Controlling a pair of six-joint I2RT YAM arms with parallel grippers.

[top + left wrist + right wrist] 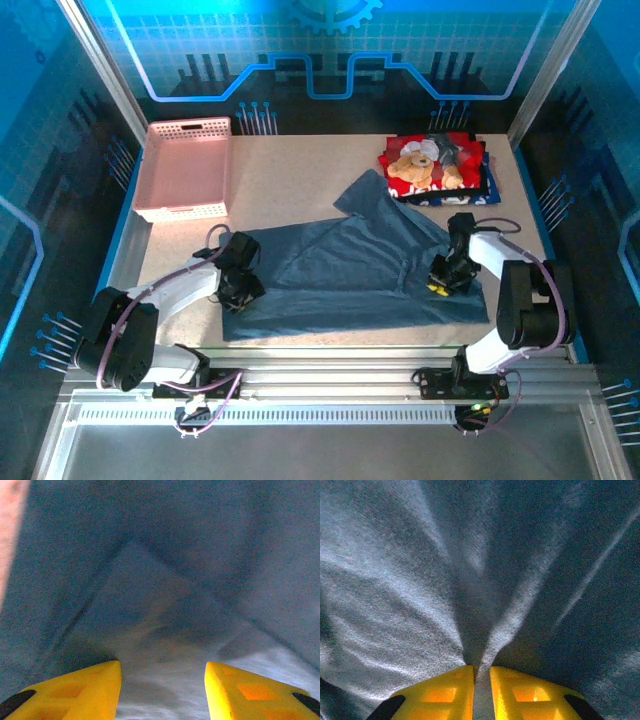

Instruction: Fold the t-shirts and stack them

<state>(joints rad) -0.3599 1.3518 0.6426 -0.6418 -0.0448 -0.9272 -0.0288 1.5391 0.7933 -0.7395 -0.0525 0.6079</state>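
Note:
A large slate-blue t-shirt lies spread across the middle of the table, one sleeve reaching back towards the stack. My left gripper is down on the shirt's left edge. In the left wrist view its yellow fingers stand partly apart with the blue cloth lying loose beneath and nothing held between them. My right gripper is on the shirt's right side, its fingers nearly together and pinching a raised fold of the cloth. Folded t-shirts, a red teddy-bear print on top of dark ones, are stacked at the back right.
A pink lattice basket stands at the back left of the table. Bare tabletop lies between the basket and the stack. Metal frame posts and blue walls enclose the table on all sides.

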